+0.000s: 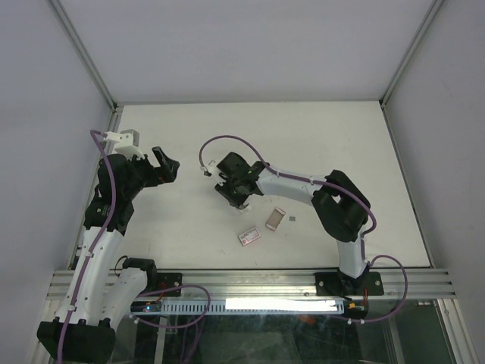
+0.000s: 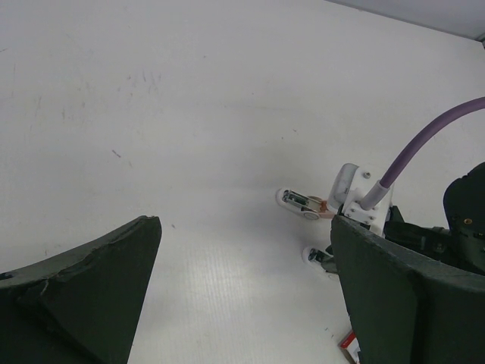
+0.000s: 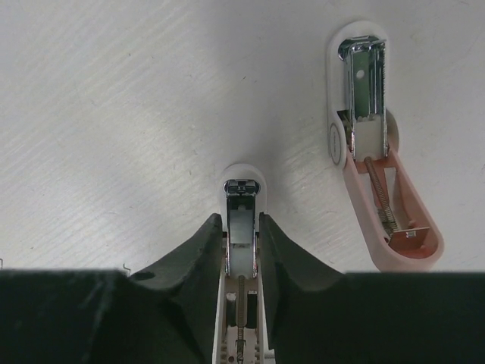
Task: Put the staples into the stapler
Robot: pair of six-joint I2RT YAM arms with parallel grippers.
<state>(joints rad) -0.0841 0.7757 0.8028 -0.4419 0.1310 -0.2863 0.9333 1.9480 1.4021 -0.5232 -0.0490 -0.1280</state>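
Observation:
The stapler (image 3: 244,178) lies folded open on the white table, its white magazine half between my right gripper's (image 3: 239,220) fingers, which press on both its sides. A second, pink-and-white stapler (image 3: 390,220), with spring and metal head, lies apart to the right. In the left wrist view the stapler (image 2: 299,202) shows ahead, by the right arm. From above, the right gripper (image 1: 236,196) covers it. The staples (image 1: 292,219), a tiny grey strip, lie on the table right of that gripper. My left gripper (image 1: 165,165) hangs open and empty at the left, its wide-apart jaws (image 2: 244,227) over bare table.
A grey-brown sleeve (image 1: 276,218) and a flat red-and-white box (image 1: 249,236) lie just in front of the right gripper. A corner of the box (image 2: 348,341) shows by the left gripper's right finger. Grey walls close in the table (image 1: 341,136) on three sides.

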